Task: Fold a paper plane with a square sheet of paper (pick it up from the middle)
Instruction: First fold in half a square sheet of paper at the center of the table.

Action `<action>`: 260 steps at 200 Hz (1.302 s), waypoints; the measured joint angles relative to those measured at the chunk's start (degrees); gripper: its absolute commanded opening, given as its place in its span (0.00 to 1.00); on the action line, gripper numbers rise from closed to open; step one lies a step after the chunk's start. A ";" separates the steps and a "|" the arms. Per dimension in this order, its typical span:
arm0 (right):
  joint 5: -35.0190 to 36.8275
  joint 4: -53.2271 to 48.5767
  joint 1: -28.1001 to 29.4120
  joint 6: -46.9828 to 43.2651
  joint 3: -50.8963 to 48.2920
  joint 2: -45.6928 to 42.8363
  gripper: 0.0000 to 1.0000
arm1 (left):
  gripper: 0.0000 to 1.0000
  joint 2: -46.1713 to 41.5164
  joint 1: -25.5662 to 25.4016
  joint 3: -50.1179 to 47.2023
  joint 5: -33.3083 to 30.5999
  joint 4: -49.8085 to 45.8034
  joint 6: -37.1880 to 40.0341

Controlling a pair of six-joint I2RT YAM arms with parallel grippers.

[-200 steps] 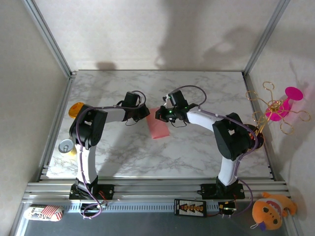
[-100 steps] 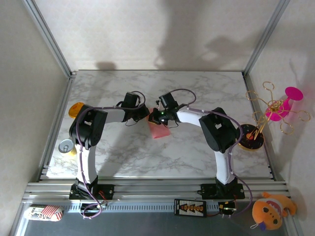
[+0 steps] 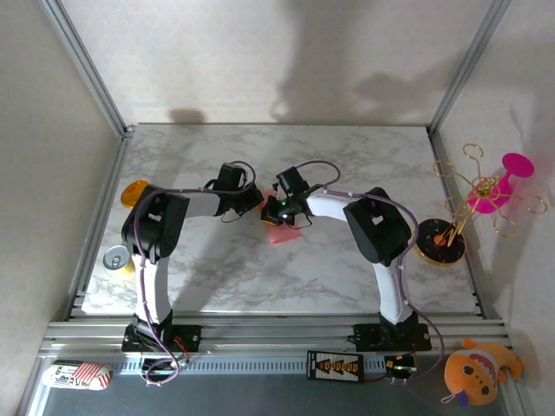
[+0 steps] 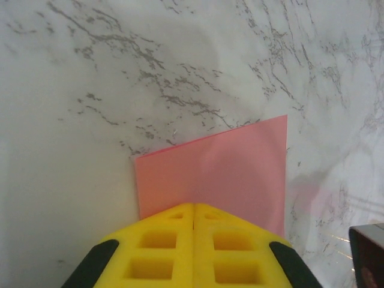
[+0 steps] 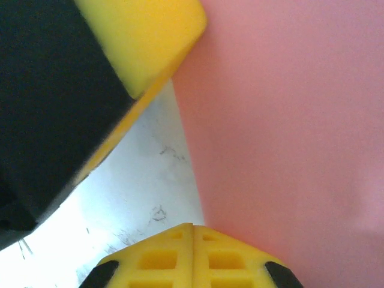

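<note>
Your left fingers and right fingers, both closed on nothing, press the flat paper at the centre of the desk; no plane yet.

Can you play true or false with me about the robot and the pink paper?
The square sheet of paper is pink. True.
The left fingers are wide open. False: they are pressed shut.
The right fingers are shut. True.
The paper lies on the marble table. True.
It is already a pointy plane. False: it is a flat four-sided sheet.
The can sits on the paper. False: it stands near the table's left edge.
</note>
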 measured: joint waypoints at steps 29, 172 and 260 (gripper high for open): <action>-0.42 -0.24 0.00 -1.20 -1.16 -0.07 0.00 | 0.05 0.00 0.00 0.00 -0.20 0.00 -0.02; -3.98 -3.32 0.24 -9.11 -8.24 -5.07 0.01 | 0.05 -0.02 0.00 -0.04 -0.57 0.00 -0.02; -5.73 -4.98 0.39 -11.85 -12.59 -8.26 0.02 | 0.05 -0.02 0.00 -0.04 -0.57 0.00 0.00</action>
